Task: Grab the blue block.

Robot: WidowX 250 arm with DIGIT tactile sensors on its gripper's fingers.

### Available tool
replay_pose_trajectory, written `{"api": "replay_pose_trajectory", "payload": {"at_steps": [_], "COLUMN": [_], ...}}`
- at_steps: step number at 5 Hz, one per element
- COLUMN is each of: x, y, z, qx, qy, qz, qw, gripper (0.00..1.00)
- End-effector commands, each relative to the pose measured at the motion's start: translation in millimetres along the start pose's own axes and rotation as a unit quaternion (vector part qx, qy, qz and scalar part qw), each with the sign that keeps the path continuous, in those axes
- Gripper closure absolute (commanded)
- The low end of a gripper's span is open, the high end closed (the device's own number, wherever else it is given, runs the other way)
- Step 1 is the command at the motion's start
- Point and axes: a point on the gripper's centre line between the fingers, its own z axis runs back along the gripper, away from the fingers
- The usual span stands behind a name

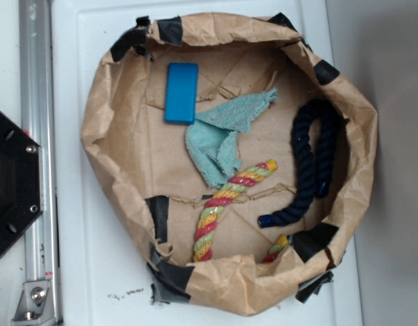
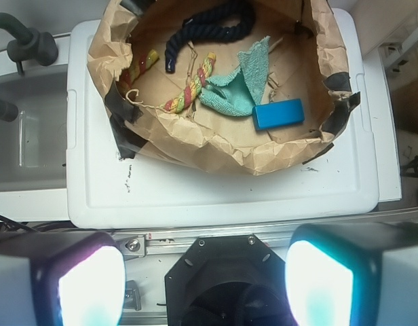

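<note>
Paper basket (image 1: 100, 129) holds blue block (image 1: 180, 92) beside teal cloth (image 1: 226, 136), plus navy rope (image 1: 307, 163) and striped rope (image 1: 226, 197); gripper (image 2: 205, 282) spread open, empty.

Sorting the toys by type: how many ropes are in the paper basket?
2. The navy rope curls along the right wall; the multicoloured rope lies at the bottom centre, its far end resurfacing beside the rim.

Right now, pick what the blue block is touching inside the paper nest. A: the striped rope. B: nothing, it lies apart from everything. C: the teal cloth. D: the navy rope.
C: the blue block lies flat with its lower corner against an edge of the teal cloth, while the navy rope and the striped rope sit well away from it.
</note>
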Motion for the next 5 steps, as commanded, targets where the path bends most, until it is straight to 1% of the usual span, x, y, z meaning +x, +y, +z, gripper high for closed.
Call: {"api": "replay_pose_trajectory", "payload": {"at_steps": [1,2,3,4,5], "x": [0.0,47.5,88.7,118.7,118.7], "y": [0.0,22.4,30.2,44.4,47.1], "z": [0.0,-31.5,-56.6,-82.7,-110.2], "qx": [0.000,-0.057,-0.065,-0.034,0.014], "qy": [0.000,0.009,-0.017,-0.057,-0.087], "qz": [0.000,0.050,0.174,0.289,0.398], "qw": [1.000,0.997,0.983,0.955,0.913], "gripper": [0.00,0.00,0.00,0.00,0.00]}}
